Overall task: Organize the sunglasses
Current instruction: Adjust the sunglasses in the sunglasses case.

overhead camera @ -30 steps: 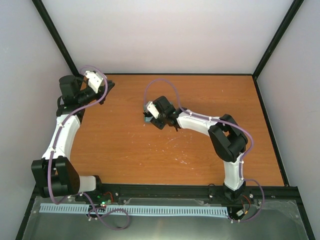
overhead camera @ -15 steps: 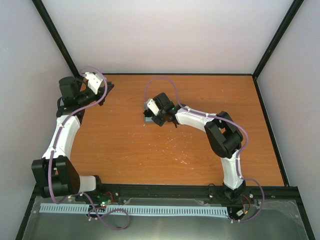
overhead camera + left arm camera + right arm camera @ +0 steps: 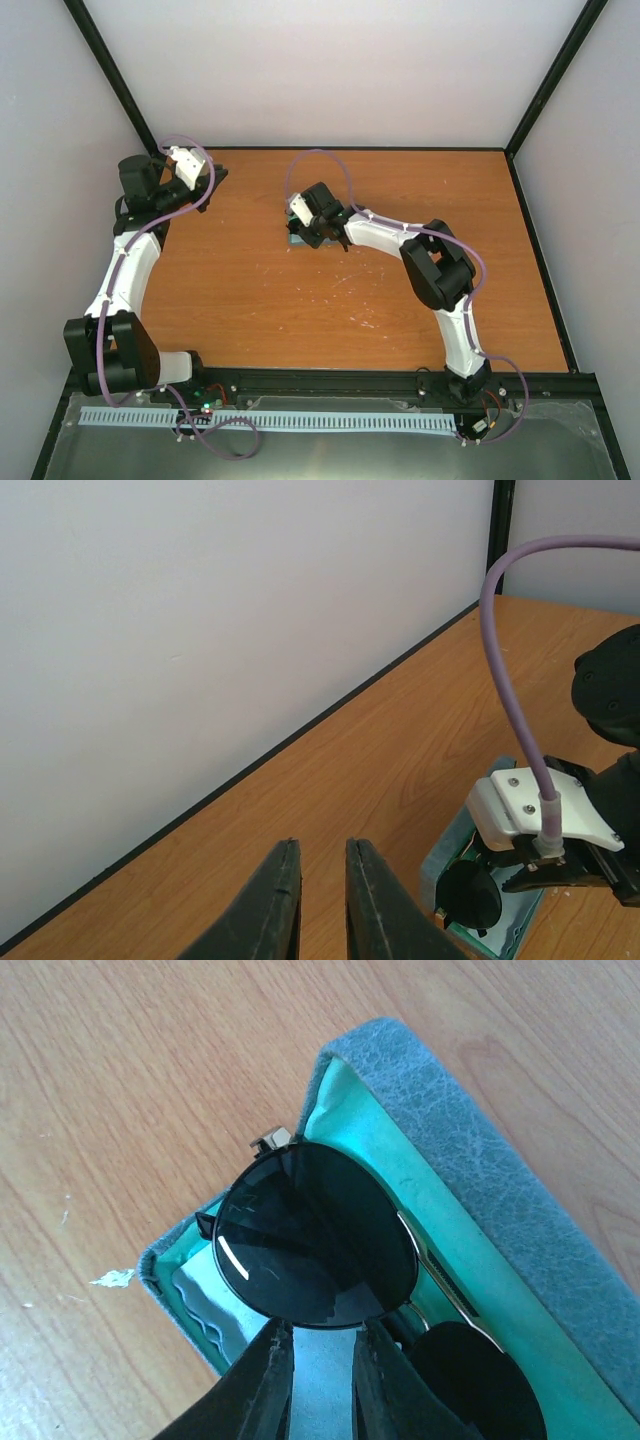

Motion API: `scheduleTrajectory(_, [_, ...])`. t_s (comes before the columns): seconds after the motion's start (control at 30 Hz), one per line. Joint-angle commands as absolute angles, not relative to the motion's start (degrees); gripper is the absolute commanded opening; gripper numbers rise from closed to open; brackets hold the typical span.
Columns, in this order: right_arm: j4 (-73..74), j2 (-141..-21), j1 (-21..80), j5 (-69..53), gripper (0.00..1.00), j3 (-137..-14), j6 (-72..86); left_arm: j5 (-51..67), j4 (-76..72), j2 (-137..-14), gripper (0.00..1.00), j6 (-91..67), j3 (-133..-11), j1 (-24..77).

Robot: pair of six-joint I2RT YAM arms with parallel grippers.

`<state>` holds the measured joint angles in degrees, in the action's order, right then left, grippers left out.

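Small black round-lensed sunglasses (image 3: 315,1235) lie in an open blue-grey oblong case (image 3: 470,1150) with teal lining.
Their long axis runs along the case, upper left to lower right in the right wrist view (pale blue cloth (image 3: 205,1300) beneath). The right gripper (image 3: 322,1328) has its fingers narrowly apart at the lens rim; possibly pinching it, I cannot tell. The left gripper (image 3: 317,848) is closed to a slit, empty.

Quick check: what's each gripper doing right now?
Left gripper: slightly open, holding nothing.
Right gripper: slightly open at the sunglasses, over the open case.
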<state>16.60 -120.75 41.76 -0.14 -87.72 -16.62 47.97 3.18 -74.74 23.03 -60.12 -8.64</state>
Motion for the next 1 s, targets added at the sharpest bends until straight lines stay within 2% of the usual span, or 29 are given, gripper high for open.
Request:
scheduleTrajectory(0.0, [15.5,-122.8,41.7,1.6,0.17,-90.1,-15.4,48.4,1.6,-73.4,0.16,22.6,-60.1,-9.2])
scheduleTrajectory(0.27, [14.9,-124.7,41.7,1.1,0.2,-91.7,-14.0,48.4,1.7,-73.3,0.16,22.4,-59.9,-9.3])
scheduleTrajectory(0.47, [18.0,-126.9,41.6,-1.0,0.34,-94.5,-14.1,48.5,1.6,-73.4,0.16,22.2,-59.7,-9.4])
scheduleTrajectory(0.97, [25.5,-125.3,40.2,-6.1,0.23,-91.7,-14.3,49.2,1.1,-73.5,0.16,22.1,-59.5,-9.5])
